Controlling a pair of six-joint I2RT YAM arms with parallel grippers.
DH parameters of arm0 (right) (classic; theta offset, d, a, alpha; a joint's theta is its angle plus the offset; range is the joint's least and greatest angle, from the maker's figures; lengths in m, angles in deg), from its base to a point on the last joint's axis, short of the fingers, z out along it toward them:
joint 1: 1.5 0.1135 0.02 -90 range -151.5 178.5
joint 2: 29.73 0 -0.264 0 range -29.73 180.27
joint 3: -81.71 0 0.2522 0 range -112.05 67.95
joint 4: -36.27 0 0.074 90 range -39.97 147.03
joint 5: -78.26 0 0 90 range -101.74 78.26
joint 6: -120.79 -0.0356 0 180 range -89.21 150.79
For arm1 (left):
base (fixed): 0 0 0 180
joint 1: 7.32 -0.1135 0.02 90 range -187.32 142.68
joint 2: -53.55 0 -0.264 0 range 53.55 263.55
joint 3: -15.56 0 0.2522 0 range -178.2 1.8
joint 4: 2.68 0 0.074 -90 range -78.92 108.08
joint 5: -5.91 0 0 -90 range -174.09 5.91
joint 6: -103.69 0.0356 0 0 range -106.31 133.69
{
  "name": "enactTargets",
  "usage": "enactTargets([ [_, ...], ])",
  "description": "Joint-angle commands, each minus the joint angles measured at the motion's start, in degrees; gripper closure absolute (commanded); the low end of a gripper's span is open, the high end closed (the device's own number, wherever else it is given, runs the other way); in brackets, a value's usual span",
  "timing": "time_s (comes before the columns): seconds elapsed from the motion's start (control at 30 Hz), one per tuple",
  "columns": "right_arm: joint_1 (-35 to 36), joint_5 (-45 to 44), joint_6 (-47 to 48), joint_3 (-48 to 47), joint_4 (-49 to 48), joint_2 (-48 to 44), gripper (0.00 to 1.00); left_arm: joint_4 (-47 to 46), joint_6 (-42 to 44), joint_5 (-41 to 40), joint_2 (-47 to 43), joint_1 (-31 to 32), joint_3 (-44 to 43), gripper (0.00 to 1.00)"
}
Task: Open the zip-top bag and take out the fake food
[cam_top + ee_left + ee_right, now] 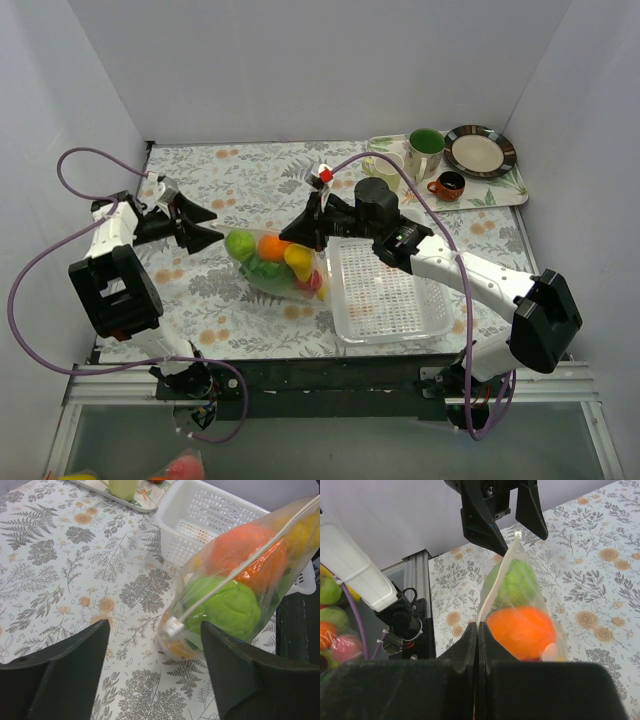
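Note:
The zip-top bag (278, 265) hangs above the floral table, holding the fake food: a green lime (240, 244), an orange (272, 247), a yellow piece (297, 258) and a red piece (312, 282). My right gripper (293, 240) is shut on the bag's zip edge (481, 622) and holds the bag up. My left gripper (215, 225) is open just left of the bag. In the left wrist view the white slider (173, 628) sits between the open fingers (70, 670), at the bag's near corner (240, 580). The zip line looks closed. The left gripper also shows in the right wrist view (502, 517).
A white perforated basket (385, 290) stands right of the bag, under my right arm. A tray (500, 188) at the back right holds a green cup (425, 148), a plate (480, 150), a brown cup (447, 185) and a cream mug (385, 165).

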Motion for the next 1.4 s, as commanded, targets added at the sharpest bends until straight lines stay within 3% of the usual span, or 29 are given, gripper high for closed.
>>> enactTargets([
  [0.0, 0.56, 2.45, -1.74, -0.97, -8.07, -0.52, 0.99, 1.19, -0.96, 19.42, -1.83, 2.08, -3.53, 0.35],
  [0.07, 0.56, 2.02, -1.65, -0.27, -7.9, -0.6, 0.99, -0.81, -2.45, 19.42, -2.71, 3.05, -3.71, 0.45],
  [0.1, 0.65, 1.75, -1.39, -0.01, -7.81, -0.52, 0.99, -2.92, -7.59, 19.33, -3.24, 3.31, -3.71, 0.57],
  [0.17, 0.56, 0.96, -0.86, 0.52, -7.55, -0.78, 0.99, -9.58, -12.98, 19.33, -5.16, 3.49, -3.27, 0.7],
  [0.2, 0.56, 0.52, -0.08, 0.7, -7.11, -0.95, 0.99, -11.97, -15.53, 19.24, -5.79, 3.49, -3.01, 0.88],
  [0.23, 0.47, 0.0, 0.45, 0.79, -6.58, -1.04, 0.99, -14.43, -21.38, 19.33, -6.4, 3.32, -2.66, 1.0],
  [0.5, 0.21, -5.72, 6.16, 0.0, -0.96, 0.27, 0.99, -22.27, -33.38, 19.15, -12.81, 0.68, -4.41, 1.0],
  [0.6, 0.21, -8.0, 10.12, -2.36, 2.03, 1.5, 0.58, -29.99, -41.63, 19.07, -17.38, 0.5, -0.73, 1.0],
  [0.63, 0.21, -9.14, 11.69, -3.42, 4.12, 2.29, 0.34, -31.92, -43.83, 19.07, -19.83, 0.5, 0.24, 1.0],
  [0.73, 0.47, -9.85, 16.35, -9.46, 6.86, 4.22, 0.08, -38.0, -49.99, 18.98, -22.92, 0.5, 4.02, 1.0],
  [0.77, 0.99, -9.59, 17.41, -11.06, 8.0, 4.75, 0.05, -39.66, -50.79, 19.06, -24.32, 0.5, 4.9, 1.0],
  [1.07, 7.05, -6.25, 28.66, -32.23, 17.58, 17.31, 0.01, -41.43, -56.15, 18.98, -26.27, 0.59, 6.23, 1.0],
  [1.37, 8.29, -5.81, 30.87, -35.24, 19.35, 23.65, 0.1, -43.89, -59.93, 18.89, -26.8, 0.5, 5.88, 1.0],
])
